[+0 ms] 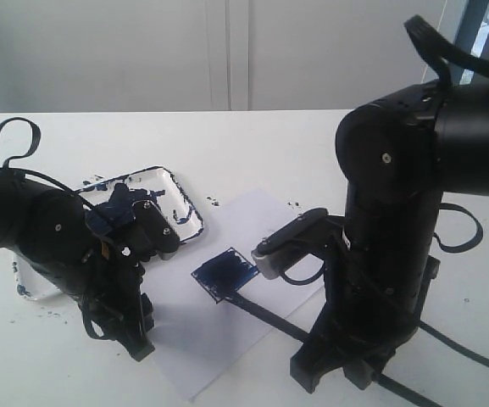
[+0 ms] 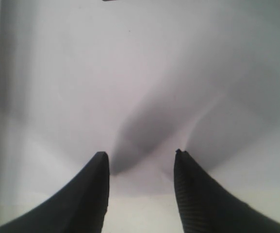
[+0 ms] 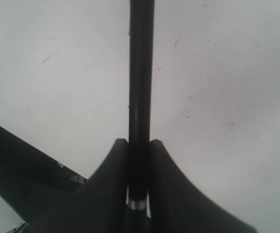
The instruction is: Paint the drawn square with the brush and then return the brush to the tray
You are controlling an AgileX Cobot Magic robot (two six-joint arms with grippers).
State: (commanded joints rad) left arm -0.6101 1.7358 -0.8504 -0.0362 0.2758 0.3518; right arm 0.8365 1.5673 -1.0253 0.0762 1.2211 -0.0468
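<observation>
The drawn square (image 1: 225, 273) lies tilted on the white paper sheet (image 1: 219, 348), filled with dark blue paint. The brush (image 1: 265, 314) is a thin black stick running from the square's near edge back to my right gripper (image 1: 310, 339), which is shut on its handle. In the right wrist view the brush (image 3: 141, 73) stands out straight from between the jaws of the right gripper (image 3: 140, 143). The tray (image 1: 195, 222), white and smeared with dark blue, lies behind my left arm, which hides much of it. My left gripper (image 1: 138, 343) (image 2: 140, 158) is open and holds nothing, low over the sheet's left edge.
Dark paint specks (image 1: 213, 202) dot the white table beside the tray. The right arm's bulky black body (image 1: 397, 212) stands over the sheet's right side. Cables (image 1: 11, 140) loop behind the left arm. A pale wall closes off the far side of the table.
</observation>
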